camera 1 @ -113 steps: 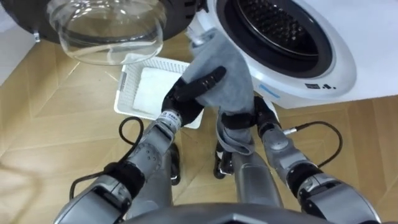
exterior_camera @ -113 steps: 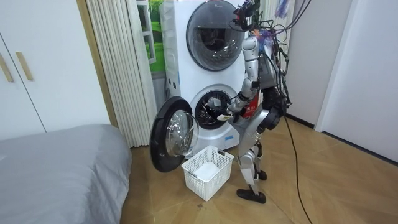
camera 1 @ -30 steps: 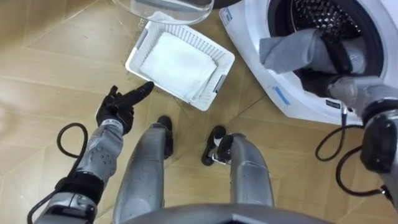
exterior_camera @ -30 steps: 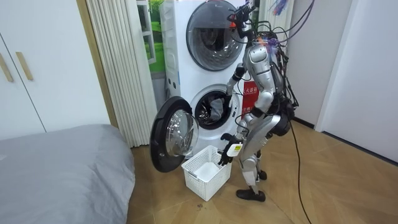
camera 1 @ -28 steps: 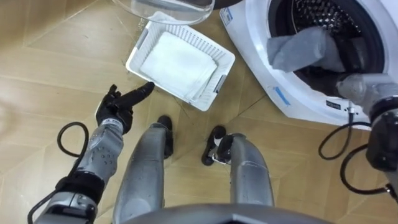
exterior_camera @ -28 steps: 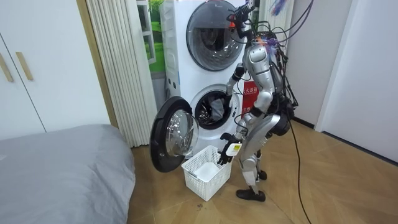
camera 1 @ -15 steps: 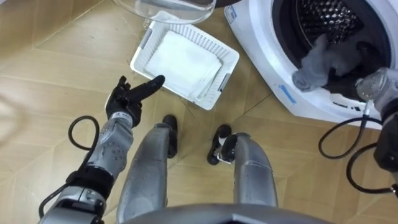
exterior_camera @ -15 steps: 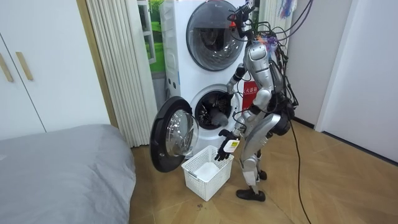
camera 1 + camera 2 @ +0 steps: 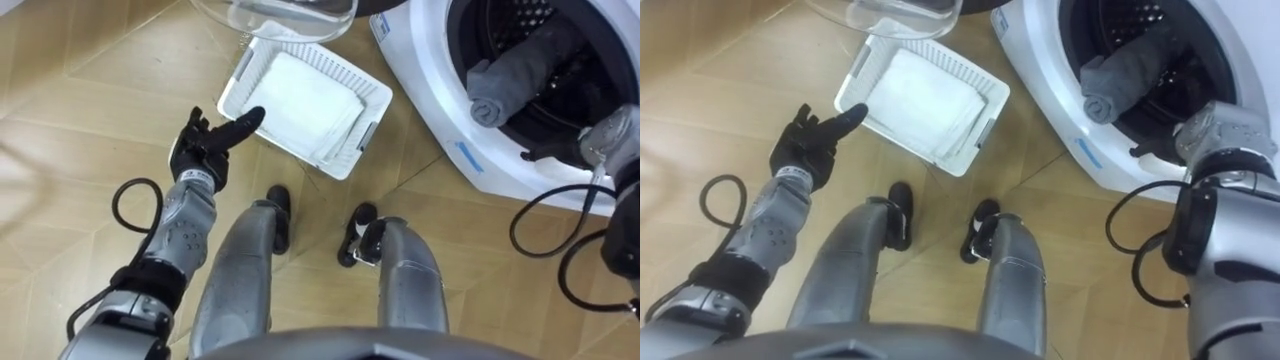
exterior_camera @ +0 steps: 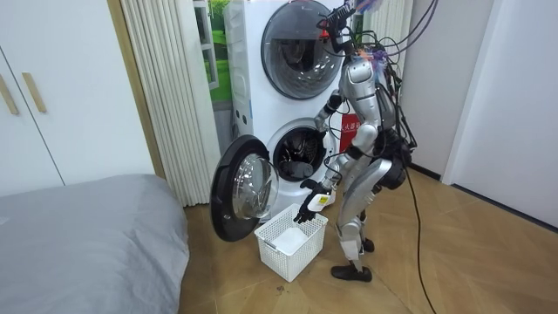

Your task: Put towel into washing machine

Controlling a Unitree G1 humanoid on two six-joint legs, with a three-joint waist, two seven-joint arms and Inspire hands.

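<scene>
A grey towel [image 9: 505, 85] lies rolled up inside the dark drum of the lower washing machine [image 9: 437, 85], free of both hands. My right hand [image 9: 552, 152] is at the drum's lower rim, just right of the towel, with its fingers stretched and holding nothing. My left hand [image 9: 205, 150] hangs open over the floor, fingers pointing at the near corner of the white basket [image 9: 372, 118]. In the room view I stand facing the machine [image 10: 261, 87], with my left hand [image 10: 307, 209] above the basket [image 10: 292, 240].
The machine's round glass door [image 9: 290, 15] stands swung open to my left, above the basket. A second machine is stacked on top. Wooden floor lies around my feet. A grey bed [image 10: 87, 235] and a curtain stand at the room view's left.
My right hand has let go of the towel, which has dropped into the drum, and has drawn back to the rim. My left hand has moved down toward the basket.
</scene>
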